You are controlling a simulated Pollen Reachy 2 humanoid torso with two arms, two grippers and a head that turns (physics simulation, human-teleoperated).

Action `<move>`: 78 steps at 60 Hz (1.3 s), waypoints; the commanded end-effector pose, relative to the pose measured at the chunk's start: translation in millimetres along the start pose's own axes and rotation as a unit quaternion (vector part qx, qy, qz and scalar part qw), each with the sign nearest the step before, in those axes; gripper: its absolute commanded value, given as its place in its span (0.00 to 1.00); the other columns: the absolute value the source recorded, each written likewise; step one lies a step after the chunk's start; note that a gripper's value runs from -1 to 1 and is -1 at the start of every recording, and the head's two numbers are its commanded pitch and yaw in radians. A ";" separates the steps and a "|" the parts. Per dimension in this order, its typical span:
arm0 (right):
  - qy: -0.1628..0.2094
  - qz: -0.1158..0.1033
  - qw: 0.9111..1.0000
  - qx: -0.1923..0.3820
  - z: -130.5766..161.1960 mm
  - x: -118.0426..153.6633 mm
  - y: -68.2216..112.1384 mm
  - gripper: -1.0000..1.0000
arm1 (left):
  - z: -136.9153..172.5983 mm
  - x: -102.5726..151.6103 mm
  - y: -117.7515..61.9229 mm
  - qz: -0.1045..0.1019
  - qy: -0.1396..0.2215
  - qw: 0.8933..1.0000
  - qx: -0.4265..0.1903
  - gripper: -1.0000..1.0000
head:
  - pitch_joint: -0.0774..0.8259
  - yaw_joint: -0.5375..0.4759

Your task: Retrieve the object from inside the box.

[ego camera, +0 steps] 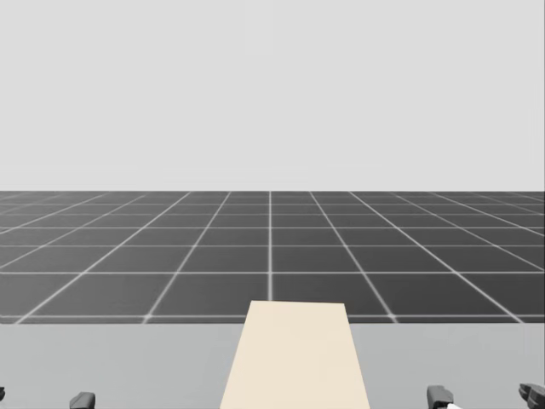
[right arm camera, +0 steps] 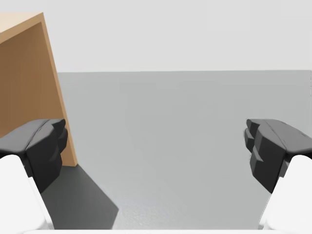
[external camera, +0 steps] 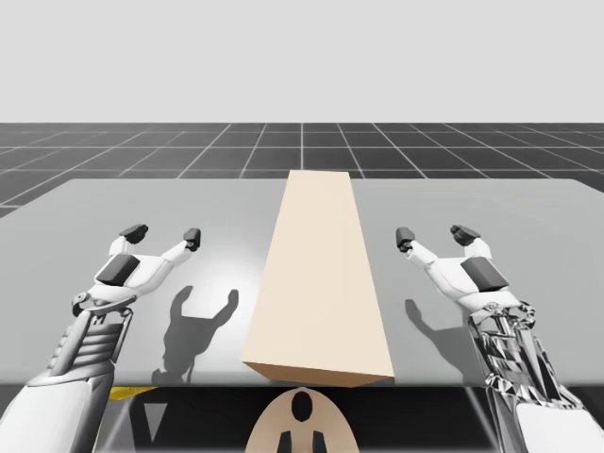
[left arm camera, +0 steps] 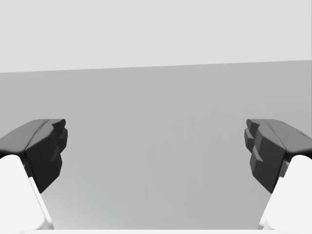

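Handling had to be judged mostly from the box, since its plain tan walls and unbroken top face hid whatever lay inside. By the task's word the object sat within it, so its weight and hardness could not be told. The box itself looked stiff, flat-sided and smooth, the kind of surface that would likely slip under a light pinch. It ran long and narrow away from me, so a hold across the 2 long sides, or at the rim of the open one, seemed the best bet. No flap or seam could be made out.

On the desk the box lay between the 2 hands. It was to the right of my left hand, with bare desk between them. It was to the left of my right hand and somewhat nearer to it. In the right wrist view its open side, with a pale rim around a brown inside, stood just beside that hand's inner finger, not touching. Both hands hung above the desk with fingers spread wide apart and nothing between them.
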 end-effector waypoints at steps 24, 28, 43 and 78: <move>0.012 0.024 0.998 0.049 1.6 2.7 -5.7 0.00 | 4.6 13.2 10.5 -0.013 0.043 0.998 -0.043 0.00 | 0.11 0.53; 0.019 0.040 0.997 0.063 1.7 2.1 -9.5 0.00 | 4.3 14.7 15.1 -0.032 0.070 0.995 -0.069 0.00 | 0.12 0.53; 0.065 0.039 0.981 0.179 12.8 -16.3 -10.7 0.00 | 6.5 10.3 17.8 -0.064 0.138 0.967 -0.207 0.00 | 0.13 0.53; 0.064 0.025 0.939 0.337 19.5 -20.8 11.6 0.00 | 36.6 45.9 -37.1 -0.126 0.121 0.889 -0.424 0.00 | 0.14 0.53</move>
